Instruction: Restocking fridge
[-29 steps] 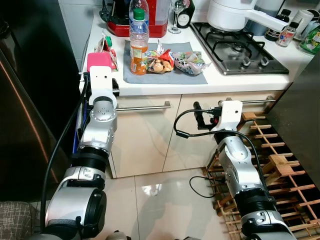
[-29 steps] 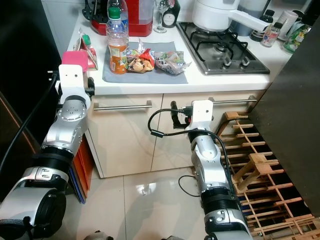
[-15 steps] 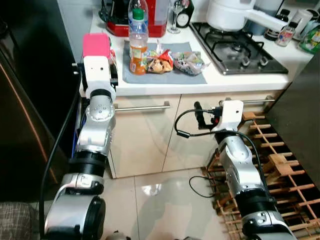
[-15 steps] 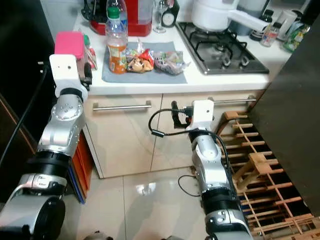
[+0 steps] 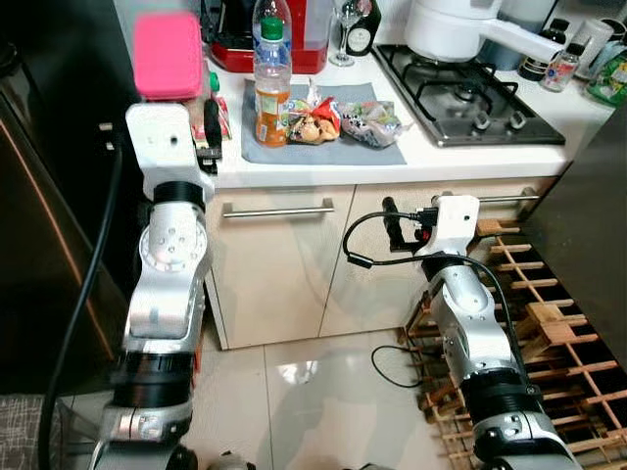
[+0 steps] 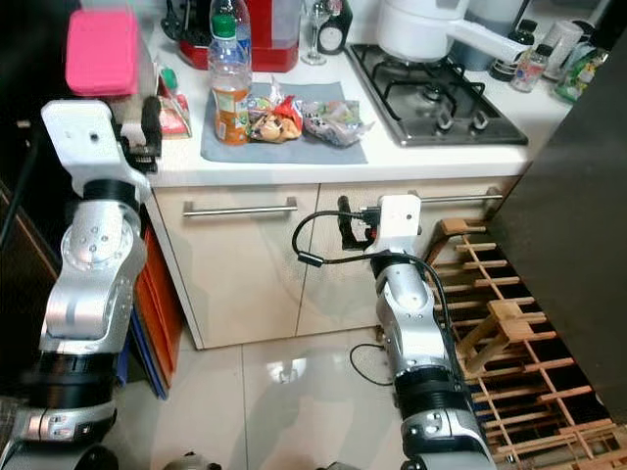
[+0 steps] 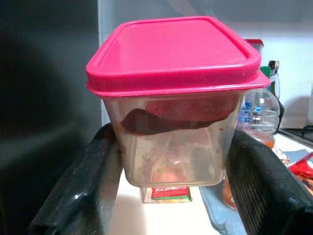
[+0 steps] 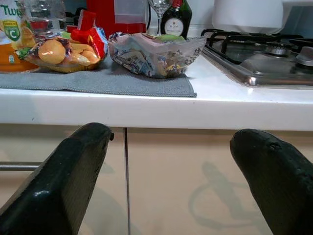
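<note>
- The left hand point(image 7: 171, 161) is clamped on a clear box with a pink lid point(image 7: 171, 58), held up above the counter's point(image 5: 323, 168) left edge, beside the dark fridge point(image 5: 49, 196).
- A juice bottle point(image 5: 271, 83) and snack bags point(image 5: 338, 119) sit on a grey mat point(image 5: 323, 149).
- The right hand point(image 8: 176, 171), fingers apart and holding nothing, hangs below the counter edge, before the cupboard doors point(image 8: 195, 181).

Arms: silver metal segments, black joint rings | wrists: white boxy housings | fingers point(image 8: 73, 181): long, black, textured | cables: black, looped
</note>
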Available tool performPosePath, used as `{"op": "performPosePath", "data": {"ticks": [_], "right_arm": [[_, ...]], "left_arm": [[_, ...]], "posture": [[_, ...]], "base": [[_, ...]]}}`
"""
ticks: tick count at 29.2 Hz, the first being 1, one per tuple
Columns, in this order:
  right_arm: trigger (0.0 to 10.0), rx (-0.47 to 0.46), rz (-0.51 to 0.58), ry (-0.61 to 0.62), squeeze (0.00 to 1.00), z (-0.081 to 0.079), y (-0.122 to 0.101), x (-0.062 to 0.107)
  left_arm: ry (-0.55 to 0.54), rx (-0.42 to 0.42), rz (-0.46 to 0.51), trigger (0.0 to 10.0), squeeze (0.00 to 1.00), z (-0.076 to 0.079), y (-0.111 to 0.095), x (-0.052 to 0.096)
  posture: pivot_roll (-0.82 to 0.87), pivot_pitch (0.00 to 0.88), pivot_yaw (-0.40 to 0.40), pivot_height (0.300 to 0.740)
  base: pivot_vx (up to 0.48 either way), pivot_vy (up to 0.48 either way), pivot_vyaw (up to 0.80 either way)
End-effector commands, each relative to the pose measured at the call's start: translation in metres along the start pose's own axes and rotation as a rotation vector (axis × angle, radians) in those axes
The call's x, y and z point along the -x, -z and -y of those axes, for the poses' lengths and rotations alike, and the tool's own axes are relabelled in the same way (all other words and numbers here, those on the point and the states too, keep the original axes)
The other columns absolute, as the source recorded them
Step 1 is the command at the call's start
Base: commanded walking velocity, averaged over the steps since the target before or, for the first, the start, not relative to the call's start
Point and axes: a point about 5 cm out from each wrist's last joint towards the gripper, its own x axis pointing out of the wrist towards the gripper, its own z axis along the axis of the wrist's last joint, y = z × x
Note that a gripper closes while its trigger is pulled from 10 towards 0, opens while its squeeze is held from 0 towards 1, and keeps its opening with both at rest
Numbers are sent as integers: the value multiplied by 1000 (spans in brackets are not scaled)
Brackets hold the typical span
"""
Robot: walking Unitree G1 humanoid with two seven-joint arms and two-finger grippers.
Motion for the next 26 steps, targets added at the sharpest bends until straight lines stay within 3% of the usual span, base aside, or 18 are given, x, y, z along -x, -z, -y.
{"op": "performPosePath", "data": {"ticks": [1, 4, 10, 17, 23, 26], "right_arm": [[10000, 12, 52, 9, 0, 1, -11, -2], [10000, 14, 56, 2, 0, -2, -13, -4], [10000, 10, 52, -14, 0, -7, -12, -5], [10000, -18, 7, 8, 0, 1, -2, 0], [10000, -32, -3, 30, 0, 2, 1, 0], [10000, -29, 1, 17, 0, -5, 2, -2]], "left_arm": [[37, -14, 57, 10000, 0, 9, -14, 0], [38, 31, 68, 10000, 0, 9, -15, 1], [59, 29, 11, 10000, 0, 8, -6, 1], [89, 23, -31, 10000, 0, 14, 5, 1], [112, 24, -44, 10000, 0, 17, 8, 3], [131, 13, -54, 10000, 0, 17, 13, 2]], "posture": [[38, 0, -52, 740], [36, 0, -55, 740], [34, 0, -55, 740], [26, 0, -33, 740], [27, 0, -19, 740], [32, 0, -15, 740]], "base": [[0, 0, 0], [0, 0, 0], [0, 0, 0], [-118, 0, 0], [-408, 0, 0], [-409, 0, 0]]}}
